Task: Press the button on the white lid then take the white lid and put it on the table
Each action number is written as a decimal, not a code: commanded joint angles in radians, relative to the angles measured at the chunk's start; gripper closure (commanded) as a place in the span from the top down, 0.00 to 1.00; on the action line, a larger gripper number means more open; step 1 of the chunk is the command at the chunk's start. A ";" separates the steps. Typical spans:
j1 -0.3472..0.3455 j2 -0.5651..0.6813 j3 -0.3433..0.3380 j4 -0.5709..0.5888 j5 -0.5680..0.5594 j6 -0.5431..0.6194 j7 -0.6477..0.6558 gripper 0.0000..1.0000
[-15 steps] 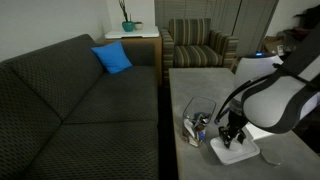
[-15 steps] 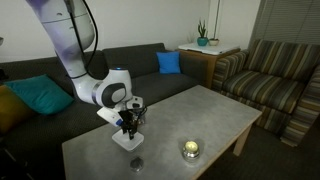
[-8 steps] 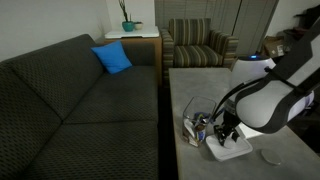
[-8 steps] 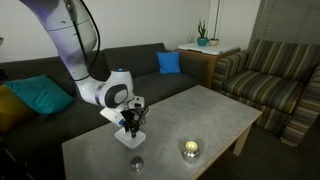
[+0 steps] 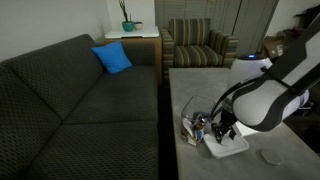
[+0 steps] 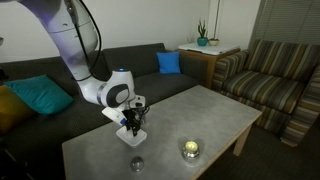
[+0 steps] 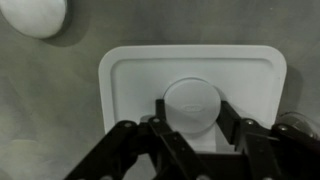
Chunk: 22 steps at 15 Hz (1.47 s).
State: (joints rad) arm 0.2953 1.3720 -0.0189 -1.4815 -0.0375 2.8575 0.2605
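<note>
Gripper on smooth rounded-square white lid

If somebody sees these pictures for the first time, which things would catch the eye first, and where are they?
First comes the big white robot arm, bent low over the grey table, with its gripper set against both sides of the round button on the white lid. Next comes the bright blue cushion on the dark sofa beside the table.
</note>
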 commanded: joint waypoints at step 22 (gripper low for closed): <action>0.084 -0.331 -0.042 -0.431 -0.016 0.048 -0.070 1.00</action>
State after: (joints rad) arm 0.3526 1.1886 -0.0462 -1.7436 -0.0414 2.9106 0.2046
